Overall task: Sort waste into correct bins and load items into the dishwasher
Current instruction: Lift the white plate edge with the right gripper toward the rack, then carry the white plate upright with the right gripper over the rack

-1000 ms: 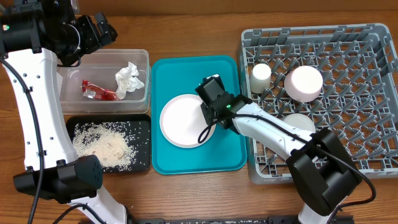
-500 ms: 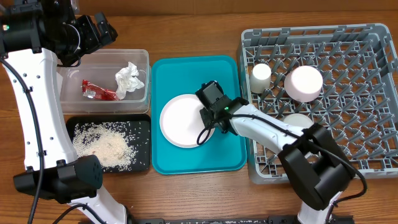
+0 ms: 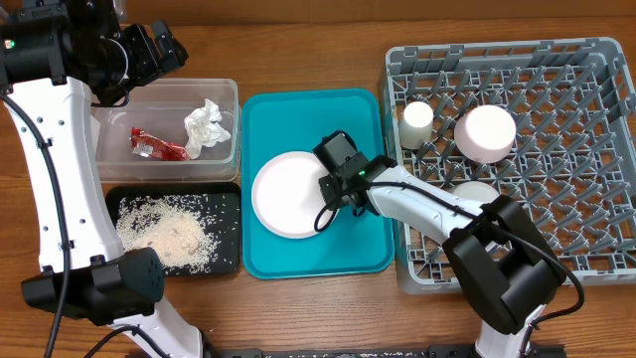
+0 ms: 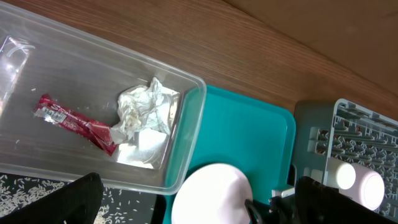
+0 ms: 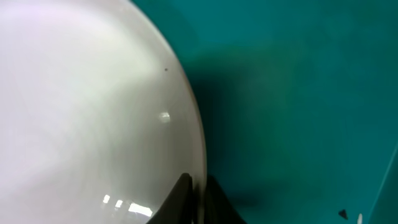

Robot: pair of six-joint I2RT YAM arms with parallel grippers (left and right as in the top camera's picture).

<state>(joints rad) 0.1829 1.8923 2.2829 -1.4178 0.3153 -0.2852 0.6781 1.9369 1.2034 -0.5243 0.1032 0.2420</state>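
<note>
A white plate (image 3: 290,193) lies on the teal tray (image 3: 363,244); it also shows in the left wrist view (image 4: 214,194) and fills the left half of the right wrist view (image 5: 87,112). My right gripper (image 3: 331,189) is shut on the plate's right rim, its fingers (image 5: 198,198) pinching the edge. My left gripper (image 3: 159,48) is open and empty, high over the clear bin (image 3: 227,91) that holds a crumpled white tissue (image 3: 206,126) and a red wrapper (image 3: 155,147).
A black tray (image 3: 227,199) with scattered rice sits at the front left. The grey dishwasher rack (image 3: 586,149) at the right holds a white cup (image 3: 417,119), a white bowl (image 3: 485,132) and another white dish (image 3: 475,195).
The right gripper has closed in on the plate's rim and the plate has shifted slightly left on the tray. The left arm has not moved.
</note>
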